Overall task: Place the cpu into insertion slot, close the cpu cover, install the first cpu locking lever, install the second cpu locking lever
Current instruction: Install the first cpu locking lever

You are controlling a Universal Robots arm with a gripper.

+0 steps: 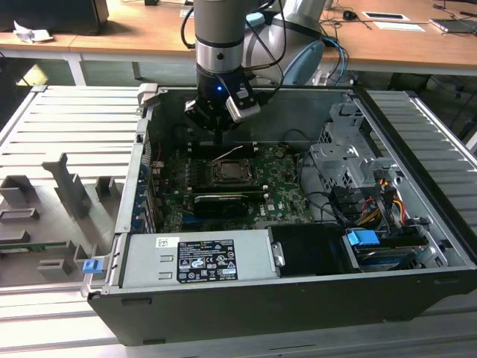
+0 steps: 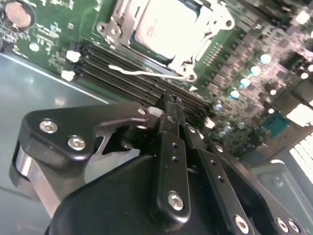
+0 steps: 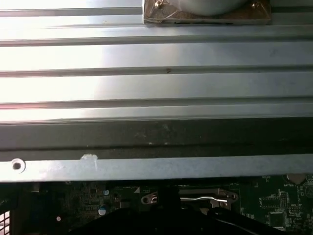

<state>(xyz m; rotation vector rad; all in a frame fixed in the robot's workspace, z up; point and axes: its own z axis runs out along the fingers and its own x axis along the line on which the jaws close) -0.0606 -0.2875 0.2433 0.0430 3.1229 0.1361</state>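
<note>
The gripper [image 1: 218,125] hangs inside the open computer case [image 1: 417,246], above the rear part of the green circuit board [image 1: 287,201], close to the case's back wall. In the second wrist view the gripper [image 2: 168,105] has its fingers [image 2: 171,147] pressed together, and nothing is clamped between them.

The cpu [image 2: 168,24] already sits in the insertion slot [image 2: 128,45], its pale metal face showing through the cut-out of the cpu cover [image 2: 117,22], which appears to lie down flat around it. In the exterior view the cpu [image 1: 232,173] sits at the middle of the board, toward the camera from the gripper and lower than it.

A thin bright wire lever [image 2: 146,73] runs along the socket edge that faces the gripper, its long axis at an angle to that edge and to the dark memory slots [image 2: 127,83] beside it. The lever lies between the fingertips and the socket; the tips are near it but apart, judging from the second wrist view. Whether this lever is latched cannot be told. In the first wrist view a silver lever [image 3: 203,198] crosses the board beyond the ribbed metal surface [image 3: 156,88].
</note>
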